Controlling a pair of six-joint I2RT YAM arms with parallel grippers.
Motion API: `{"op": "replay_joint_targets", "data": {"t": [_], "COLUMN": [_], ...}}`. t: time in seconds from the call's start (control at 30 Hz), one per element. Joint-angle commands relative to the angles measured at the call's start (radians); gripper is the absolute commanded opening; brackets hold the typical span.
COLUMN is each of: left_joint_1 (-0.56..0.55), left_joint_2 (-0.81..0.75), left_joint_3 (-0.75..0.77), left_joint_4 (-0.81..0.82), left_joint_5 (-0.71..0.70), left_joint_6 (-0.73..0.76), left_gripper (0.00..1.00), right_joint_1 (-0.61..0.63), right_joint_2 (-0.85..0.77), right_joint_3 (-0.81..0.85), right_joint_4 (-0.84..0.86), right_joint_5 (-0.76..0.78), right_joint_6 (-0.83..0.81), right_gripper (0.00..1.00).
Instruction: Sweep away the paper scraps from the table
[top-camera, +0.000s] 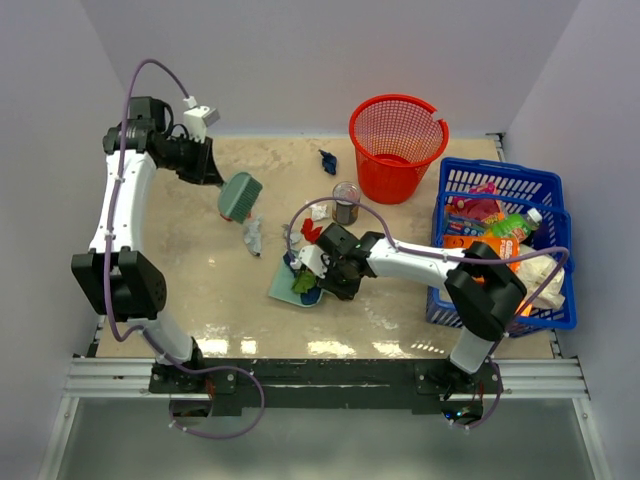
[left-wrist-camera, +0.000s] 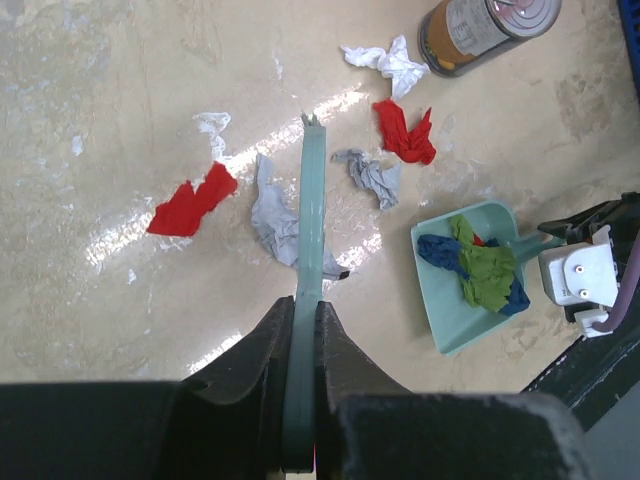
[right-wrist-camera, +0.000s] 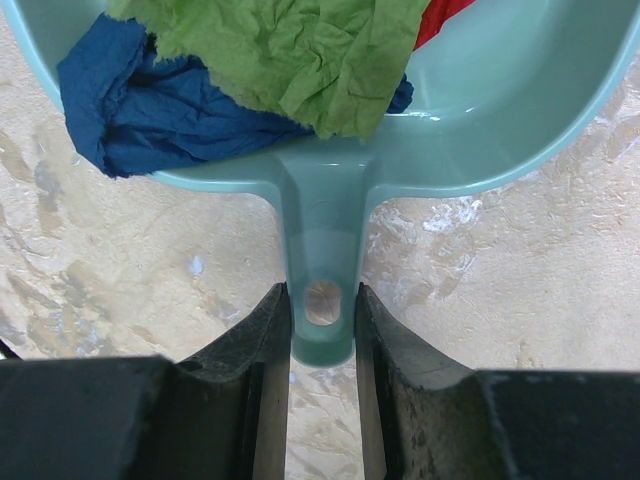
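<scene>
Top external view: the paper scraps (top-camera: 253, 236) lie mid-bench between the brush (top-camera: 240, 196) and the dustpan (top-camera: 290, 285). One dark blue scrap (top-camera: 327, 160) sits apart at upper centre, near the red basket (top-camera: 360, 115).
Bench (top-camera: 200, 300): glossy and hard, so I judge the bits will slide readily ahead of bristles.
Left claw (left-wrist-camera: 305, 320): squeezed narrow on the brush handle, at the bottom centre of the left wrist view.
Right claw (right-wrist-camera: 322, 310): pinched on the dustpan's handle at the level of its hanging hole, with a finger on each side.
How the scraps handle: crumpled, featherweight and soft. I reckon a fast stroke would make them skid or flutter. Picking them up one by one looks like a poor bet, so I'd push them with the brush edge, low and slow.
Loose scraps, left wrist view: a red scrap (left-wrist-camera: 192, 205) at left and a grey scrap (left-wrist-camera: 275, 215) against the brush. A grey-blue scrap (left-wrist-camera: 372, 177) and a second red scrap (left-wrist-camera: 405, 132) lie right of centre. A white scrap (left-wrist-camera: 385, 60) at the top lies just beside the tin can (left-wrist-camera: 487, 30).
Dustpan contents: a green piece (right-wrist-camera: 300, 50) lies over a dark blue piece (right-wrist-camera: 150, 100), with a red sliver (right-wrist-camera: 450, 10) at the upper right. The pan floor near the handle is partly covered by them.
Red basket: I can make out nothing inside it.
Blue crate (top-camera: 500, 172): packaged goods, at the right edge of the top view.
</scene>
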Motion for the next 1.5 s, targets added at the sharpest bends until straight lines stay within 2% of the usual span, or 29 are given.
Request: {"op": "replay_joint_targets", "data": {"t": [0.0,0.1,0.2,0.23,0.33,0.37,0.5,0.6,0.93,1.1,1.23,1.4,1.47], "left_joint_1": [-0.002,-0.001,0.001,0.001,0.001,0.001,-0.001,0.000,0.001,0.001,-0.001,-0.016,-0.030], "left_joint_2": [-0.009,-0.026,-0.050,-0.055,-0.067,-0.069,-0.083,-0.096,-0.104,-0.106,-0.097,-0.159,-0.195], "left_joint_3": [0.010,-0.031,-0.076,-0.092,-0.109,-0.112,-0.135,-0.158,-0.189,-0.194,-0.209,-0.394,-0.445], "left_joint_4": [0.077,0.081,0.098,0.104,0.107,0.107,0.110,0.112,0.110,0.098,0.017,0.083,0.173], "left_joint_5": [0.029,0.056,0.059,0.058,0.061,0.067,0.069,0.067,0.058,0.059,0.073,0.130,0.119], "left_joint_6": [-0.040,-0.030,-0.017,-0.014,-0.010,-0.010,-0.012,-0.013,-0.007,-0.001,0.045,0.013,-0.036], "left_gripper": [0.00,0.00,0.00,0.00,0.00,0.00,0.00,0.00,0.00,0.00,0.00,0.00,0.00], "right_joint_1": [-0.004,-0.004,-0.006,-0.004,-0.004,-0.004,-0.004,-0.004,-0.004,-0.004,-0.004,-0.004,-0.004], "right_joint_2": [-0.047,-0.050,-0.063,-0.070,-0.095,-0.104,-0.150,-0.141,-0.118,-0.106,-0.104,-0.092,-0.081], "right_joint_3": [0.010,-0.011,-0.027,-0.030,-0.045,-0.059,-0.088,-0.094,-0.132,-0.148,-0.146,-0.126,-0.117], "right_joint_4": [0.012,0.024,0.038,0.041,0.053,0.063,0.118,0.129,0.185,0.202,0.202,0.185,0.179], "right_joint_5": [-0.001,-0.004,-0.004,-0.004,-0.004,-0.004,-0.004,-0.007,-0.020,-0.004,-0.004,0.007,0.007], "right_joint_6": [0.017,0.020,0.019,0.017,0.015,0.012,0.011,0.011,0.035,0.034,0.034,0.042,0.040], "right_gripper": [0.00,0.02,0.15,0.23,0.34,0.35,0.50,0.54,0.54,0.49,0.41,0.37,0.36]}}
